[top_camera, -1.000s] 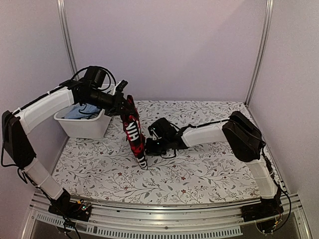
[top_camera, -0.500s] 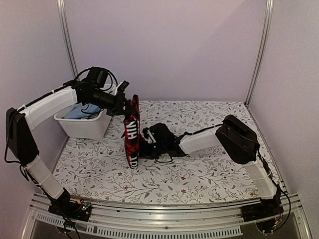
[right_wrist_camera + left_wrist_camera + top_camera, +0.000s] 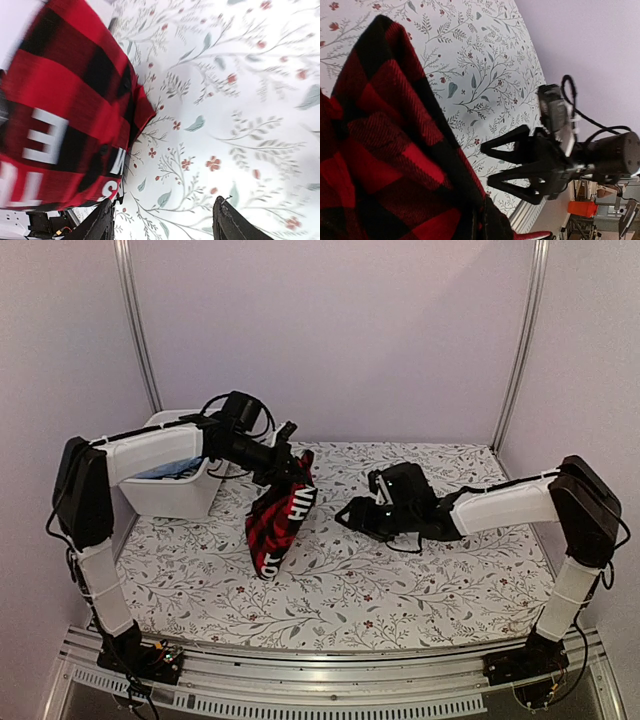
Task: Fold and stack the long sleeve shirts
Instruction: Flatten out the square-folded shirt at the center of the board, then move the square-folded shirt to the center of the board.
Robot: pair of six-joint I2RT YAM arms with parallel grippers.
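While the left hand (image 3: 293, 454) clamps its top, red-and-black shirt (image 3: 279, 522) near spread-apart right hand (image 3: 348, 514)

Item one: long sleeve shirt (image 3: 65, 100), red-and-black buffalo check with white block letters, blurred; I could not read the letters whole.
Item two: floral table cover (image 3: 240, 100), which lay to the right of the shirt and below it.
Item three: right gripper (image 3: 162, 227), below the shirt. I saw its fingertips (image 3: 100, 225) spread apart, one just under the shirt's lower edge, the other well to the right, with only cover between them.
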